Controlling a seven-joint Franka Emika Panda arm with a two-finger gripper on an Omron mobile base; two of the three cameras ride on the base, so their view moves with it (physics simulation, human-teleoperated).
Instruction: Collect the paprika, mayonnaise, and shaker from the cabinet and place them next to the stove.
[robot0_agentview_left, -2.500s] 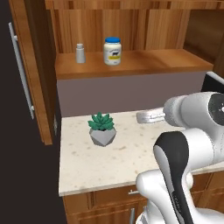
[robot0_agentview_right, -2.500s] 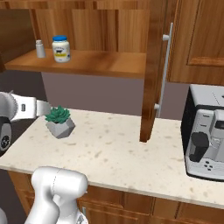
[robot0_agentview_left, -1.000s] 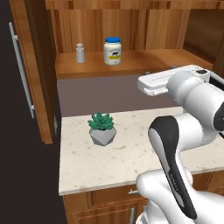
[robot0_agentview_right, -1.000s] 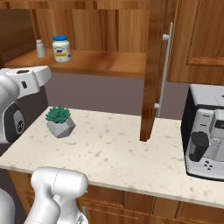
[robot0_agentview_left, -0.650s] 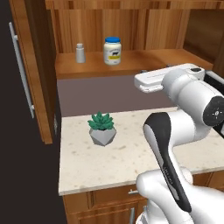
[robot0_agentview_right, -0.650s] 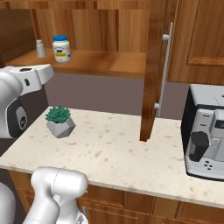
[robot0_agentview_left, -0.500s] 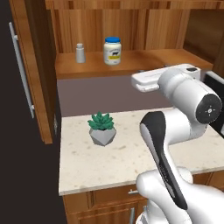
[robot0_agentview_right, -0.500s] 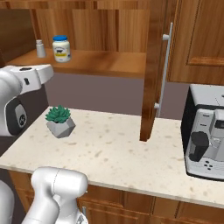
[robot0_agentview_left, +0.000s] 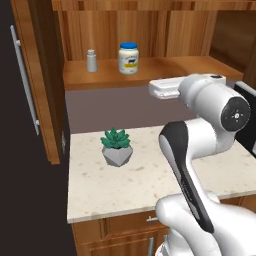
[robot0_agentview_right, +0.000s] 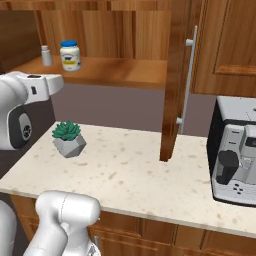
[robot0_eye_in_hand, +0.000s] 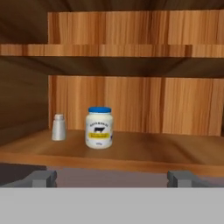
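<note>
Gripper (robot0_eye_in_hand: 111, 177) fingers spread wide, empty, facing the blue-lidded white mayonnaise jar (robot0_eye_in_hand: 99, 128); tiny grey shaker (robot0_eye_in_hand: 58, 127) beside it; green potted succulent (robot0_agentview_left: 117, 146) below.

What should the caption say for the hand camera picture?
Open gripper faces the cabinet shelf, where the mayonnaise stands beside the shaker.

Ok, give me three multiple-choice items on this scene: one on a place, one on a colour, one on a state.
1. Where does the shaker stand?
A. on the cabinet shelf, left of the mayonnaise
B. on the counter
C. on the mayonnaise

2. What colour is the mayonnaise lid?
A. red
B. blue
C. green

3. How is the hand?
A. shut on the shaker
B. shut on the mayonnaise
C. open, holding nothing

Key: 1 A, both stand apart on the shelf; 2 B, its lid is blue; 3 C, the fingertips stand wide apart short of the shelf.
</note>
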